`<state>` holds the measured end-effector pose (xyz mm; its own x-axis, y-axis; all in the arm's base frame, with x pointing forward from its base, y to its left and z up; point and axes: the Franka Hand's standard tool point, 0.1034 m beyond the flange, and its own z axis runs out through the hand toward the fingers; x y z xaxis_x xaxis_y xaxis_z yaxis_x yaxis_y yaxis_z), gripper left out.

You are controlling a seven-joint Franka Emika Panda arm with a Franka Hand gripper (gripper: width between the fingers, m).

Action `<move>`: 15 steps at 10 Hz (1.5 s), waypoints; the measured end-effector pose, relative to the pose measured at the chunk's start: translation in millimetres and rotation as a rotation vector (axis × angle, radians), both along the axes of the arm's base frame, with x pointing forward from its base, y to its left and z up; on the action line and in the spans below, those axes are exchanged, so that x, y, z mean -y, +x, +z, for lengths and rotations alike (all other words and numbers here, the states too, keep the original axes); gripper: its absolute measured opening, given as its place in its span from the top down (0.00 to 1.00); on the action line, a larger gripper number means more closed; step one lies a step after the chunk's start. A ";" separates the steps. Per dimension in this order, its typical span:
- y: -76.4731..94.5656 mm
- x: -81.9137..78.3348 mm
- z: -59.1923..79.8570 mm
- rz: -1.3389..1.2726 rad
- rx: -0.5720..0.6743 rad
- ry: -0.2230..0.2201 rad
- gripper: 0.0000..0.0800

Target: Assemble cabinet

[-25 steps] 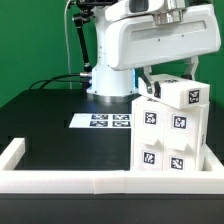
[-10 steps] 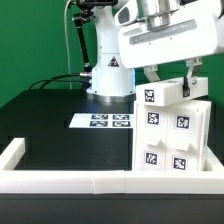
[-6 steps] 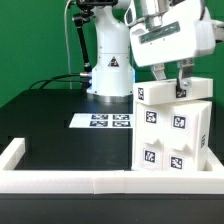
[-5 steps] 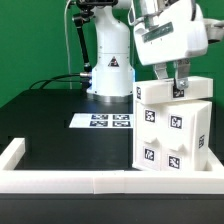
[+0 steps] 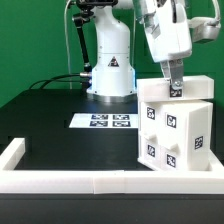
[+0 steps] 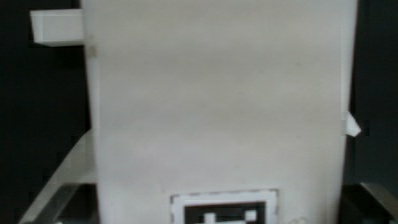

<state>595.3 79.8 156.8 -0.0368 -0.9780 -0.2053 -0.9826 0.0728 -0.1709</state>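
Gripper (image 5: 174, 88) is hanging in the upper right of the exterior frame, its fingers pointing down at the top of the cabinet (image 5: 172, 130). Both grey fingers are coming down at the cabinet's separate top block near a marker tag; the jaws are partly open and are pinching that block. Judging by that overlap, the fingers are reaching past the top face and holding the block by its sides.

The cabinet is standing upright in the lower right of the frame, against the white border frame (image 5: 60, 178) at the near edge of the black table (image 5: 60, 125). Its tagged faces are turning toward the camera. The marker board (image 5: 100, 121) is lying flat near the middle of the frame, well apart from the cabinet, in front of the arm's base.

In the wrist view a broad white face of the cabinet (image 6: 210, 100) is filling almost everything, with a tag (image 6: 226, 211) at the lower edge, so the camera is sitting very close.

The relation that matters: the cabinet is lying straight below the gripper, its long axis running vertically, in line with the fingers. Any coming move is likely depending on the gripper staying centred over that top face
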 end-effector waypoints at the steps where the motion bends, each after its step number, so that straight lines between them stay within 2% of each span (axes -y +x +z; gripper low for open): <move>1: -0.4 -2.1 -0.8 -0.025 -0.005 0.017 0.30; 3: -0.5 -3.7 1.1 0.000 0.003 0.016 0.06; 4: 0.0 -5.6 9.0 0.006 0.017 0.027 0.02; 7: 2.3 -8.8 29.9 -0.009 0.046 0.050 0.00; 9: 2.7 -9.1 30.7 0.024 0.056 0.048 0.00; 10: 1.8 -8.7 29.3 0.070 0.055 0.038 0.00; 13: 3.3 -12.7 30.6 0.490 0.085 -0.015 0.00; 15: 1.5 -20.9 31.2 0.745 0.068 -0.056 0.00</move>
